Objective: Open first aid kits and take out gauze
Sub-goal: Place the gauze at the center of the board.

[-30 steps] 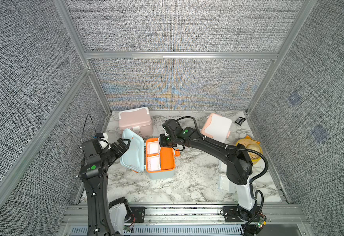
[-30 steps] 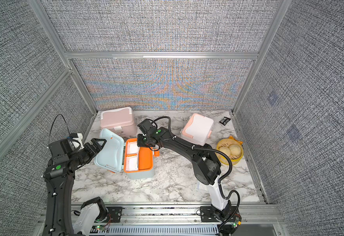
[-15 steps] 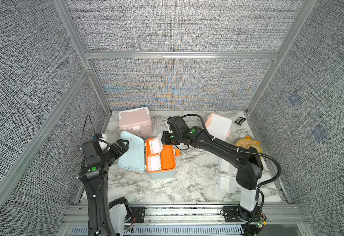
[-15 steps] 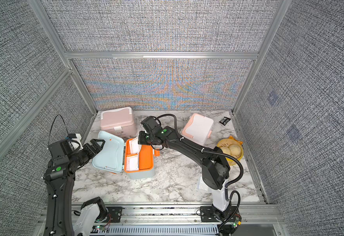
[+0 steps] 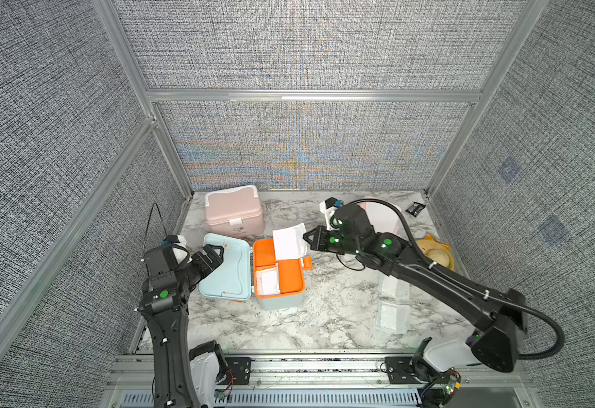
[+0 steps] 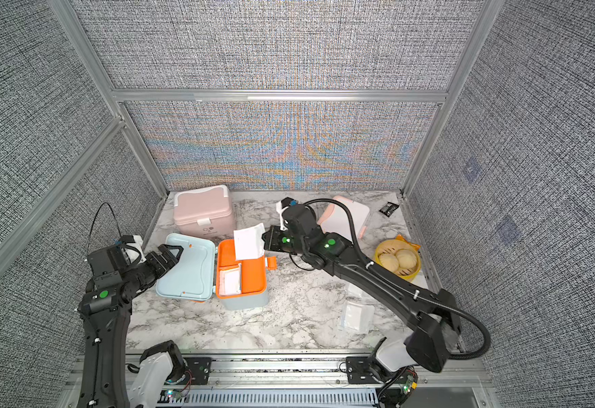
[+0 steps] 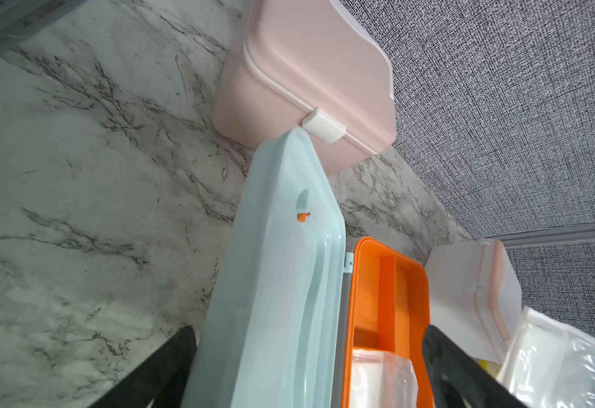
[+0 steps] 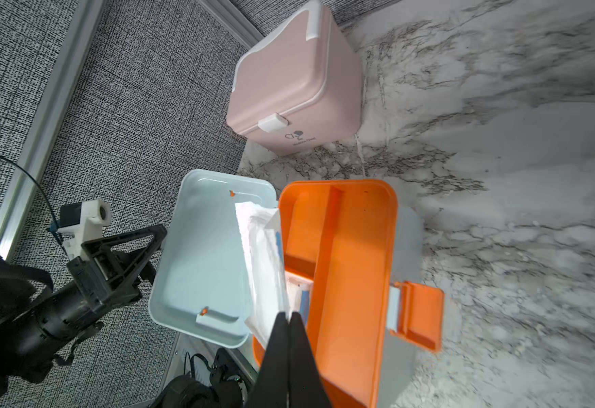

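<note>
The pale blue-and-orange first aid kit stands open mid-table, its blue lid (image 5: 225,272) laid back left of the orange tray (image 5: 287,272). My right gripper (image 5: 306,237) is shut on a corner of a gauze packet (image 5: 289,242), which hangs above the tray's far end; in the right wrist view the gripper (image 8: 289,319) pinches that gauze packet (image 8: 264,261). Another gauze packet (image 5: 268,281) lies in the tray. My left gripper (image 5: 218,255) is open, its fingers (image 7: 154,374) straddling the lid's edge. The pink kit (image 5: 234,210) is latched shut at the back. The white-and-peach kit (image 6: 345,215) sits behind my right arm.
Two gauze packets (image 5: 393,316) (image 5: 393,287) lie on the marble at the right, under my right arm. A yellow basket of buns (image 6: 396,262) stands by the right wall. A small black wrapper (image 5: 415,208) lies in the back right corner. Fabric walls close in three sides.
My right gripper has lifted a gauze packet up out of the orange tray and drawn back to the right with it. The left arm has stayed at the lid.
</note>
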Tool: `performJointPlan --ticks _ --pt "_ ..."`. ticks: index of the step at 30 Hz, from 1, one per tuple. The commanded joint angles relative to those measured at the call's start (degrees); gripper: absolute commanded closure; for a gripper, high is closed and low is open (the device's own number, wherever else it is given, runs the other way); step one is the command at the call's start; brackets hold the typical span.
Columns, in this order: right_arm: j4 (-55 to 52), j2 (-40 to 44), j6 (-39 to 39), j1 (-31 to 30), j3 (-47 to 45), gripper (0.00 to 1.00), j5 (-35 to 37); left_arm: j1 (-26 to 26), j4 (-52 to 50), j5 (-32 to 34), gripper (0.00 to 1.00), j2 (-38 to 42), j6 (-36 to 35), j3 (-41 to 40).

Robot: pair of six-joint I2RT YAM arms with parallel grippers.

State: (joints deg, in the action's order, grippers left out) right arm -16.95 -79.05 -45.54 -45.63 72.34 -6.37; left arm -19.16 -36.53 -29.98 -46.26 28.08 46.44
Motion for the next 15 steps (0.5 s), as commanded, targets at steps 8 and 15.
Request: performJointPlan --ticks 8,15 --pt "-7.44 25.64 -4.37 6.0 -24.27 1.0 6.54 -0.03 0.26 -0.71 0.02 -0.16 -1.62 0.23" --pt "-8.79 32.45 -5.7 12.23 -34.81 1.0 5.58 -0.07 1.18 -0.91 0.02 -0.23 -1.27 -0.25"
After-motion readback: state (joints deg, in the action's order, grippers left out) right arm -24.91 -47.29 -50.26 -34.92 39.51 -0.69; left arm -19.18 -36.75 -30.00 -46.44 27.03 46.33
